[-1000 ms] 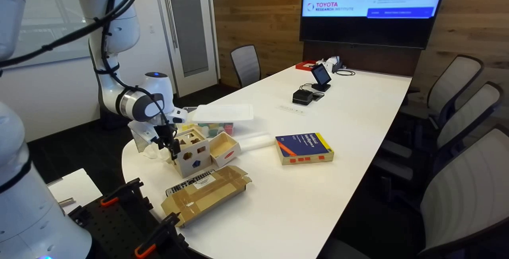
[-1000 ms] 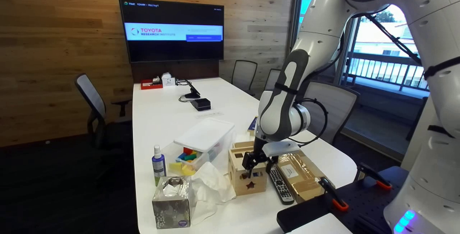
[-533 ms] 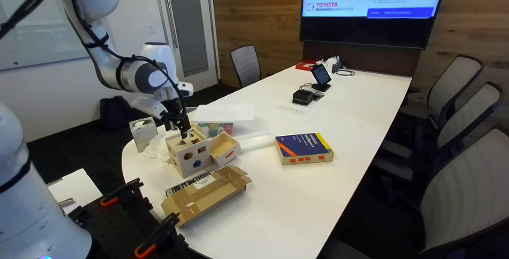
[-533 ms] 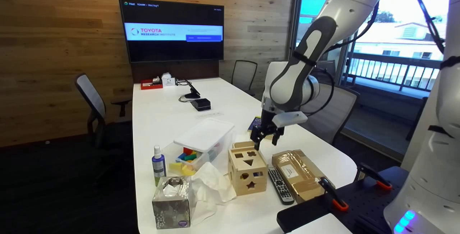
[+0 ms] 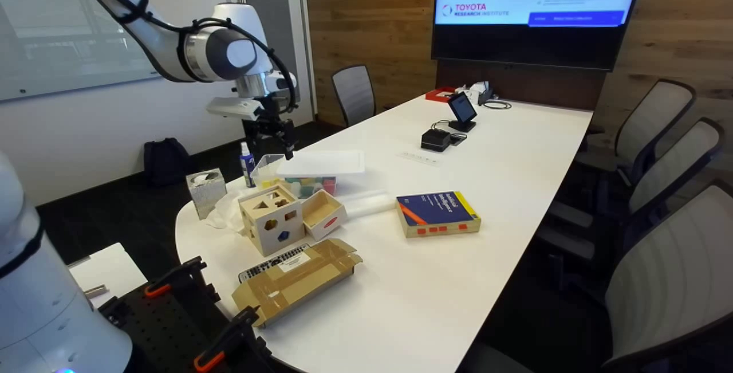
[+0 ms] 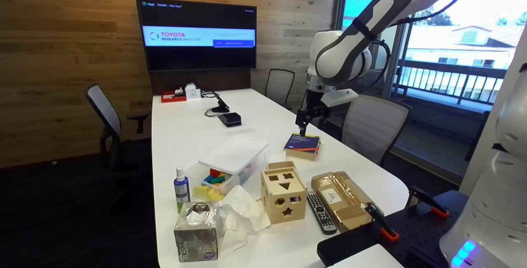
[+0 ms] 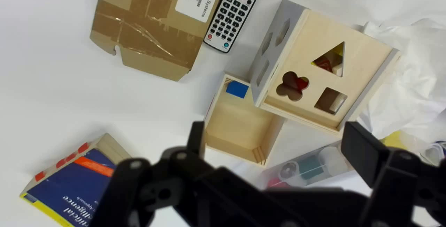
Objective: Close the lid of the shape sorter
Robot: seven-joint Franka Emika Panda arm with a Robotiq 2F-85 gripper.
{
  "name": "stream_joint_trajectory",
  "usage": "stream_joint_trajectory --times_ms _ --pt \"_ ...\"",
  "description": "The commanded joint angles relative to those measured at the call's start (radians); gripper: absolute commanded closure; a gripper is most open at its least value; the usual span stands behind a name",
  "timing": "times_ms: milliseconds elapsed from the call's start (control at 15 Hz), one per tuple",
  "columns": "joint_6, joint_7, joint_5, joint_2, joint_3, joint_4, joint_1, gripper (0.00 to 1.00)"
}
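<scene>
Black, empty and spread wide, the end effector [image 7: 277, 140] had risen well clear of the lid [image 7: 316, 77] topping the shape sorter [image 6: 287, 195].

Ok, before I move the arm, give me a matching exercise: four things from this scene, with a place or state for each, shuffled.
Things:
1. flat square pale-wood lid
2. black two-fingered gripper
3. small plain wooden box
4. slim black-buttoned remote control

Places and states:
A. raised above the white table, jaws apart
B. lying lengthwise along the brown cardboard carton
C. on top of the pale cube-shaped wooden shape sorter
D. open-topped, with a blue patch in one corner

Pairs: 1-C, 2-A, 3-D, 4-B
</scene>
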Motion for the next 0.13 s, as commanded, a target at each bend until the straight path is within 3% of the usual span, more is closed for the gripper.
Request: stream_joint_trajectory --times_ms 0,67 --pt "-0.058 -0.092 0.012 0.014 0.001 0.049 -0.030 0.00" --pt "-0.069 -0.109 0.010 0.021 -0.001 0.059 -0.036 0.00"
